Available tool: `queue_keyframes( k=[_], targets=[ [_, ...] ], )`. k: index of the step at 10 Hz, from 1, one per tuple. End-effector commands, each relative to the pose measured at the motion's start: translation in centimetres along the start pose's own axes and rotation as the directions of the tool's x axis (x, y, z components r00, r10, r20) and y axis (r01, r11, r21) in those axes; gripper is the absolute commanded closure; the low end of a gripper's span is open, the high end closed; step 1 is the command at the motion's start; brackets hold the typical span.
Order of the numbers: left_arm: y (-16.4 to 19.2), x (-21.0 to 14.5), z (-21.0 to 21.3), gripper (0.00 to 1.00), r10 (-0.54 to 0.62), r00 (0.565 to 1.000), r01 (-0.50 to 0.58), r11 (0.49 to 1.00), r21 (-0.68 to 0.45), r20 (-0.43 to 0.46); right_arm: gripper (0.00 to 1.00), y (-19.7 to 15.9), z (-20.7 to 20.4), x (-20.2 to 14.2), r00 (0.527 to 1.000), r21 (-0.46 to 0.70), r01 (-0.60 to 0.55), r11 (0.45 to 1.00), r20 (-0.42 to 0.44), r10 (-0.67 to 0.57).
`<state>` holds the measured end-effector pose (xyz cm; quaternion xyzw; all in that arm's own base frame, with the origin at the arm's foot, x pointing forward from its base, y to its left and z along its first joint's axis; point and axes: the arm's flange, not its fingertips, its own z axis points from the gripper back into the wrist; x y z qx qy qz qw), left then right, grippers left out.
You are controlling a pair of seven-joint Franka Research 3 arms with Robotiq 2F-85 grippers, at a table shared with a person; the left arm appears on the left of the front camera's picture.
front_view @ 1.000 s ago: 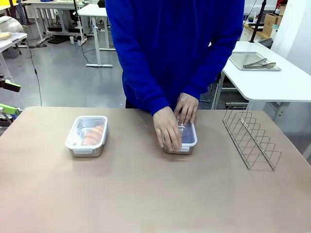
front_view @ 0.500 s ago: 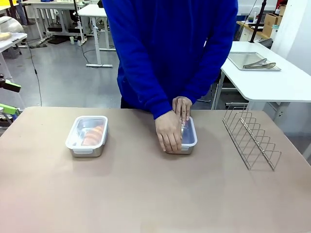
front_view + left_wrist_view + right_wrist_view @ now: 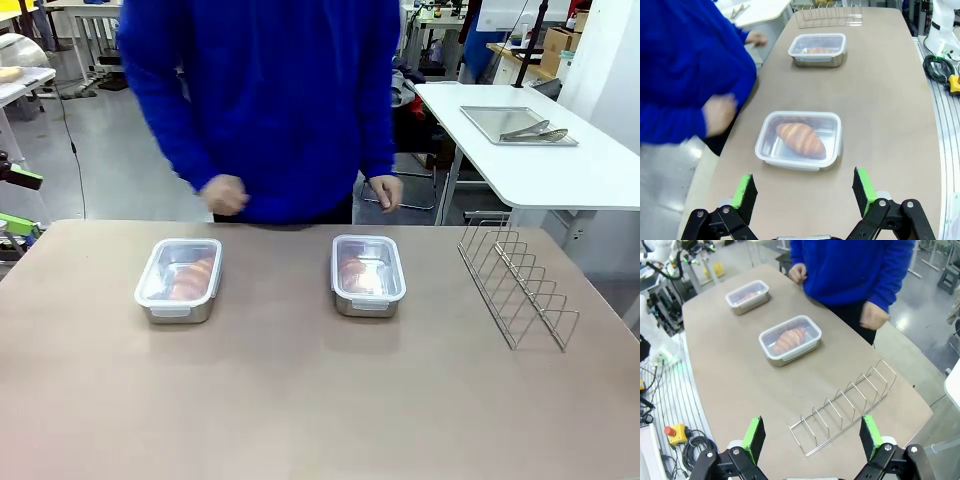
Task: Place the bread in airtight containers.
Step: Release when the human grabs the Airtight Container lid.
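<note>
Beige worktop (image 3: 300,400) in a lab space, carrying two lidded steel containers and a wire rack (image 3: 517,282) at the robot's right. Changed within the last second: person's hands lifted off the right-side container (image 3: 368,275), on whose lid they were pressing, and withdrawn to the far edge; one hand (image 3: 224,194) now clenched and blurred above the edge, the other hand (image 3: 385,190) hanging beside the blue sweater. Clear lid on that container now unobstructed and seated flat, with a croissant (image 3: 788,338) visible through it in the right wrist view. Left-side container (image 3: 180,279) unchanged in position, also lidded, with its croissant (image 3: 801,139) lying diagonally inside, clearly seen from the left wrist view. Containers well apart on the worktop, both upright and square on their bases. No loose bread visible on the worktop. Left hand (image 3: 805,191) with green pads spread fully apart, holding nothing, hovering well to the left of the left-side container. Right hand (image 3: 813,436) likewise spread apart and empty, hovering to the right of the wire rack. Judgement: both breads enclosed and both lids fitted, so task appears complete or at its final stage. Clip engagement on either lid too small to confirm. Remaining risk: an unlatched clip leaving a container not truly airtight; visual check of lid edges advisable before any further handling.
</note>
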<state>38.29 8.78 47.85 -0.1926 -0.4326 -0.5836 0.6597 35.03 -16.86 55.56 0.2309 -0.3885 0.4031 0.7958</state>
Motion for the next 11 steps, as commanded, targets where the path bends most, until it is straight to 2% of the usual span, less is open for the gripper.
queue_keyframes(
  k=[1,11],
  targets=[
    [-0.19,-0.03,-0.29,0.00,-0.015,0.999,0.015,1.000,0.013,0.028,0.00,-0.01,0.03,0.35,1.000,0.002,0.011,1.000,0.017,-0.011],
    [-0.19,-0.03,-0.29,0.00,-0.015,0.999,0.015,1.000,0.013,0.028,0.00,-0.01,0.03,0.35,1.000,0.002,0.011,1.000,0.017,-0.011]
  ],
)
